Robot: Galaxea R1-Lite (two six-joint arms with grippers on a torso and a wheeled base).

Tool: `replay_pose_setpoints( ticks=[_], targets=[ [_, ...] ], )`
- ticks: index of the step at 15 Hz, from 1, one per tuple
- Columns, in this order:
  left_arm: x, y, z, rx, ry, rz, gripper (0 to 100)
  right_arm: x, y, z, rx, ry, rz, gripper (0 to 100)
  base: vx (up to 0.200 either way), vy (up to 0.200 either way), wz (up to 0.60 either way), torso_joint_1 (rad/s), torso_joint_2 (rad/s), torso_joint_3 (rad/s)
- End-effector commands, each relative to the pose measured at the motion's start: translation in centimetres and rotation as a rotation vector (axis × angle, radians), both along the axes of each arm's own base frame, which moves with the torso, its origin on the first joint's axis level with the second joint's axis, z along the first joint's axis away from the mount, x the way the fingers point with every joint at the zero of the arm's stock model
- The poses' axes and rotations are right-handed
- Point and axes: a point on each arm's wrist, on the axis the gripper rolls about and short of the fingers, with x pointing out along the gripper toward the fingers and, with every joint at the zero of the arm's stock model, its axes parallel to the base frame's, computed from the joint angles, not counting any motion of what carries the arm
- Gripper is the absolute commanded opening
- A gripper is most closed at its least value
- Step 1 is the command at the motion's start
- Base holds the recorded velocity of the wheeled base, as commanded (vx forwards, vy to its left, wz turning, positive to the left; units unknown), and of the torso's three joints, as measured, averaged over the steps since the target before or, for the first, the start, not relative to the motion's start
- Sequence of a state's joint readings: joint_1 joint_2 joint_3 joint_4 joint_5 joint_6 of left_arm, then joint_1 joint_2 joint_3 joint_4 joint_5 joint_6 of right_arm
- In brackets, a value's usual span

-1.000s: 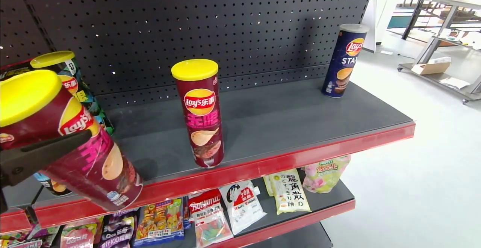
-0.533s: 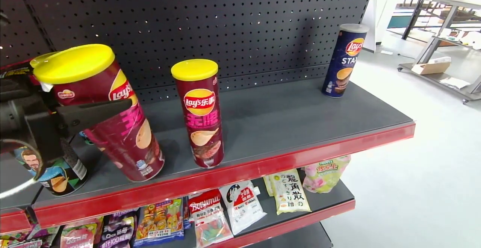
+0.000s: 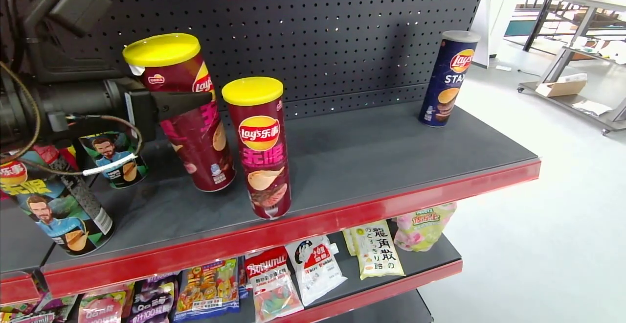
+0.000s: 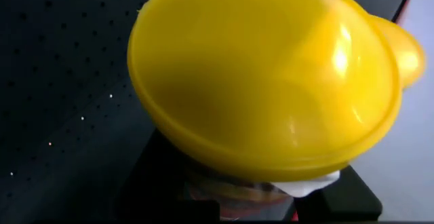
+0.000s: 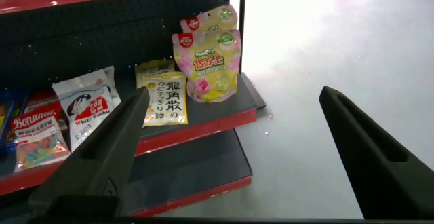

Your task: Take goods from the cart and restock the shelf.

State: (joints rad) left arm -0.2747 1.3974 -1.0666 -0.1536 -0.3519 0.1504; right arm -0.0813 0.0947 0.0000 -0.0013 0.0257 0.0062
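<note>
A maroon chip can with a yellow lid (image 3: pixel 190 112) stands slightly tilted over the grey shelf board (image 3: pixel 367 151), its base at or just above the surface. My left gripper (image 3: pixel 183 102) is shut on the can's upper body. The left wrist view looks down on that yellow lid (image 4: pixel 264 75). A second maroon can (image 3: pixel 259 147) stands upright just to the right, near the red front edge. A dark blue can (image 3: pixel 447 78) stands at the shelf's far right. My right gripper (image 5: pixel 237 149) hangs open beside the lower shelves, with nothing between its fingers.
Cans with a man's picture (image 3: pixel 54 200) (image 3: pixel 115 159) stand at the shelf's left. The black pegboard (image 3: pixel 293 29) backs the shelf. Snack bags (image 3: pixel 374 249) (image 5: pixel 207 58) lie on the lower shelf. Bare shelf room lies between the middle can and the blue can.
My left gripper has carried the maroon can from the lower left, up and right over the red edge, onto the shelf beside the standing can. The can has turned nearly upright.
</note>
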Motion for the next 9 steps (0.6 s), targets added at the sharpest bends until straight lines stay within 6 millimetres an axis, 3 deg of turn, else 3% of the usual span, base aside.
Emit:
replay_pose_setpoints(
  ticks=[1,9],
  targets=[
    [2.5,-0.2,-1.4,0.022,0.031,0.017,0,0.0,0.0,0.0,0.000,0.002,0.000,100,0.000,0.000,0.00,0.000,0.00,0.000],
    [8.7,-1.6,-1.6,0.007,-0.008,0.024,0,0.0,0.0,0.0,0.000,0.002,0.000,100,0.000,0.000,0.00,0.000,0.00,0.000]
  ],
)
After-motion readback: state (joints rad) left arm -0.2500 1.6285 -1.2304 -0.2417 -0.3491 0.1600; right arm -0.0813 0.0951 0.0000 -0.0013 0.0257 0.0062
